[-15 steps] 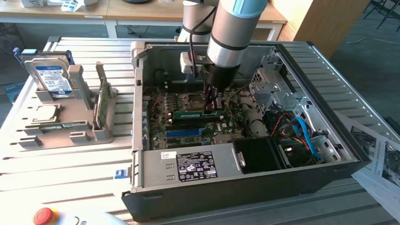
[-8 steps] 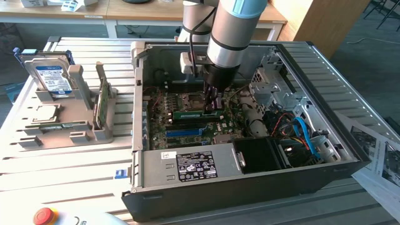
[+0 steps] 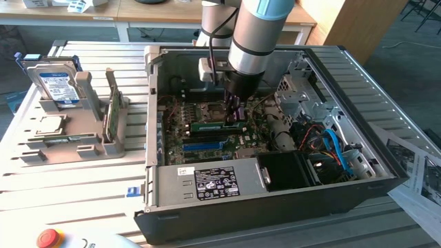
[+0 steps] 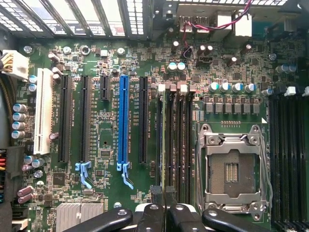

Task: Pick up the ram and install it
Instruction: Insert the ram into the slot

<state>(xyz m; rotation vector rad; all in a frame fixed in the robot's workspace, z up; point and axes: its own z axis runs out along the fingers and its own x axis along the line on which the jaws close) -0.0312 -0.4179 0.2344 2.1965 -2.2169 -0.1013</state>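
Gripper (image 4: 165, 205) jaws pinch the ram (image 4: 164, 145) edge-on between them, aligned with the slot (image 4: 161, 89) directly beneath. Pickup looks done. Whether the ram is fully seated cannot be told, and it is not yet released.

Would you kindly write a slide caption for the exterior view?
Gripper shut on the long thin green ram stick at the motherboard inside the open black computer case.

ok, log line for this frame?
gripper: shut on ram | ram: edge-down at memory slots, beside CPU socket | seated: cannot tell
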